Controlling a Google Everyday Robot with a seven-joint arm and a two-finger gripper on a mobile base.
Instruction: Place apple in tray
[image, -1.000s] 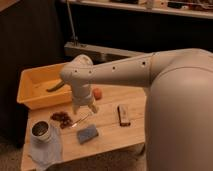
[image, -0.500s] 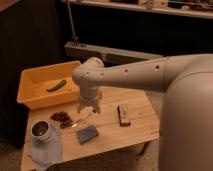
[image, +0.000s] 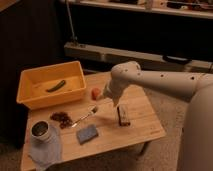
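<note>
The apple (image: 95, 93) is a small orange-red fruit lying on the wooden table, just right of the tray's near right corner. The tray (image: 30, 98) is a large yellow bin at the table's back left, with a green pepper-like item (image: 56, 86) inside. My gripper (image: 106, 96) hangs at the end of the white arm, well above the table, and only looks beside the apple on its right side. The arm body hides only part of the gripper.
A dark reddish-brown clump (image: 62, 118), a utensil (image: 86, 116), a blue sponge (image: 87, 134) and a dark bar (image: 122, 115) lie on the table (image: 145, 125). A metal cup (image: 41, 130) stands on a cloth (image: 45, 149) at the front left.
The arm has swung to the right, from over the tray's edge to the right side of the apple. The apple has not moved.
</note>
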